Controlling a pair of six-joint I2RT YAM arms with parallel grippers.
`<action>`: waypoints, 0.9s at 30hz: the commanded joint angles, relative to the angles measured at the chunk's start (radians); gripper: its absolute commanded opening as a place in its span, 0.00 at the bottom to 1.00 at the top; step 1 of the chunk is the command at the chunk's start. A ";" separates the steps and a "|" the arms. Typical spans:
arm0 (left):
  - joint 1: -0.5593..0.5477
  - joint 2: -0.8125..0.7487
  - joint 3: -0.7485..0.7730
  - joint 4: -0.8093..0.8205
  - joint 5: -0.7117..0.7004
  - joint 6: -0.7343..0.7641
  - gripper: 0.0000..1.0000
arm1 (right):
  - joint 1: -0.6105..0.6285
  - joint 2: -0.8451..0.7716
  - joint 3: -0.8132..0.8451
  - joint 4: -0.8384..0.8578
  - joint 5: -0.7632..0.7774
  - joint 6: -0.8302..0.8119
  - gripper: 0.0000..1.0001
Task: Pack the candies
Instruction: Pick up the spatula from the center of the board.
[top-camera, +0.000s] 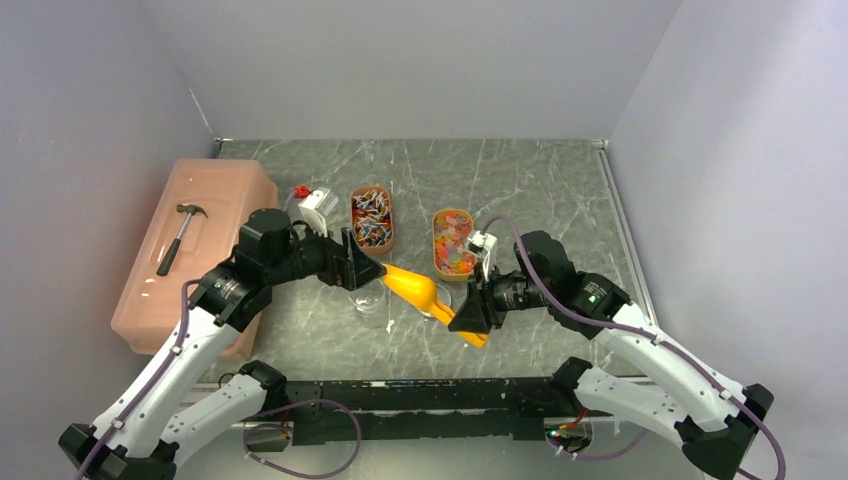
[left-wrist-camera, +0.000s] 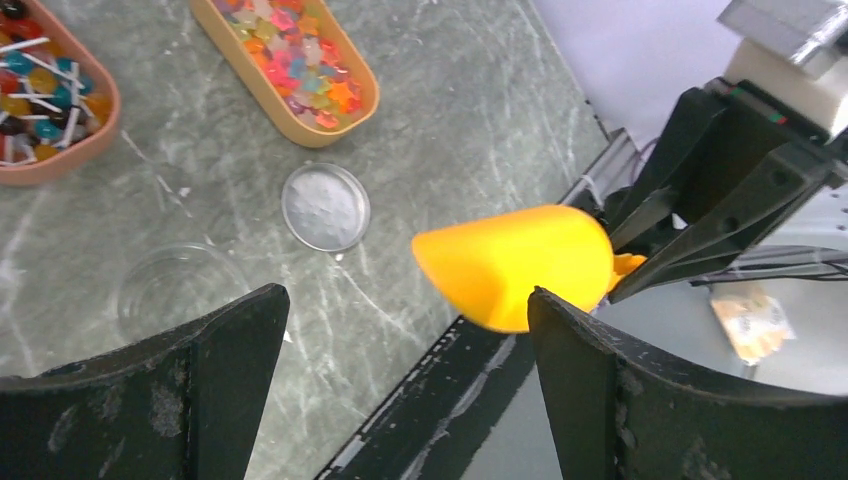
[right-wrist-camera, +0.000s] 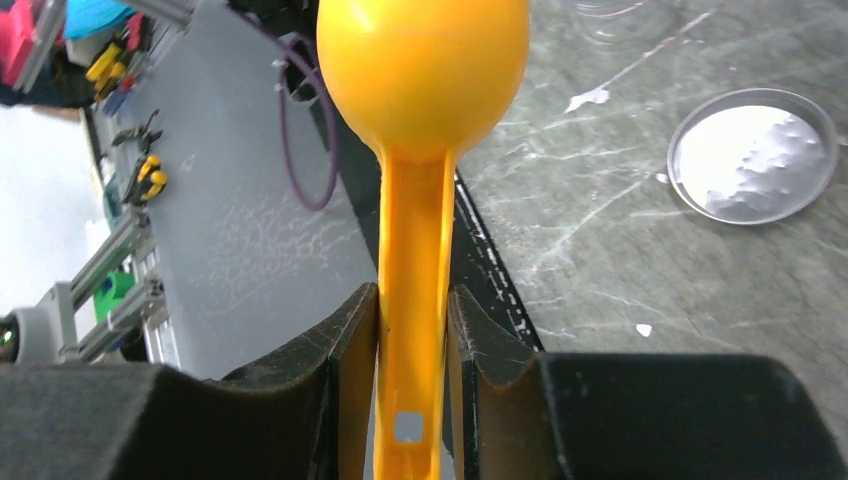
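Note:
My right gripper (top-camera: 470, 312) is shut on the handle of a yellow-orange scoop (top-camera: 412, 288) and holds it above the table; the handle sits between the jaws (right-wrist-camera: 413, 340). The scoop's bowl (left-wrist-camera: 520, 265) points at my left gripper (top-camera: 357, 268), which is open and empty just beside it (left-wrist-camera: 405, 340). Wrapped candies (top-camera: 371, 218) fill the left oval tray (left-wrist-camera: 40, 90). Glossy candies (top-camera: 453, 242) fill the right oval tray (left-wrist-camera: 300, 60). A clear glass jar (top-camera: 368, 303) stands below the left gripper. I cannot see inside the scoop.
A round metal lid (left-wrist-camera: 325, 207) lies on the marble table near the jar (left-wrist-camera: 175, 290); it also shows in the right wrist view (right-wrist-camera: 752, 155). A pink plastic box (top-camera: 215, 190) with a hammer (top-camera: 180, 238) on it stands at the left. A small white device (top-camera: 316, 204) is mounted on my left wrist.

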 joint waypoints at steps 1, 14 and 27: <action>0.003 -0.022 0.025 0.053 0.101 -0.082 0.95 | 0.008 0.004 0.042 0.073 -0.151 -0.061 0.00; 0.003 -0.193 -0.036 0.086 0.207 0.164 0.95 | 0.013 0.052 0.002 0.177 -0.297 0.039 0.00; 0.003 -0.336 -0.068 0.026 0.356 0.448 0.95 | 0.010 0.052 -0.036 0.341 -0.478 0.185 0.00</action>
